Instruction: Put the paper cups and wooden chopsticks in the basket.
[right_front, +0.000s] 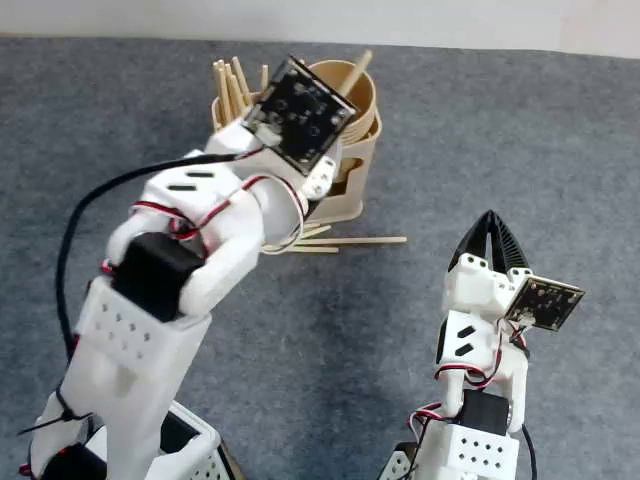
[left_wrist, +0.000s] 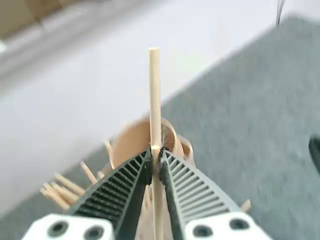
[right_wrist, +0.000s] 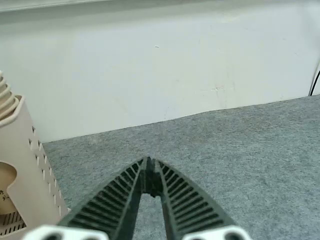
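My left gripper (left_wrist: 155, 160) is shut on a wooden chopstick (left_wrist: 154, 95) and holds it above the stacked paper cups (left_wrist: 137, 142). From above, that chopstick (right_front: 357, 68) sticks out over the cups (right_front: 362, 95) inside the beige basket (right_front: 352, 185). Several more chopsticks (right_front: 231, 85) stand in the basket's far left corner. Loose chopsticks (right_front: 345, 241) lie on the carpet just in front of the basket. My right gripper (right_front: 490, 222) rests shut and empty at the right, clear of the basket; its closed tips (right_wrist: 150, 175) point toward the wall.
Grey carpet (right_front: 500, 130) covers the table, with open room to the right of the basket. A white wall (right_wrist: 150, 75) runs along the far edge. The basket stands well to the left of my right gripper.
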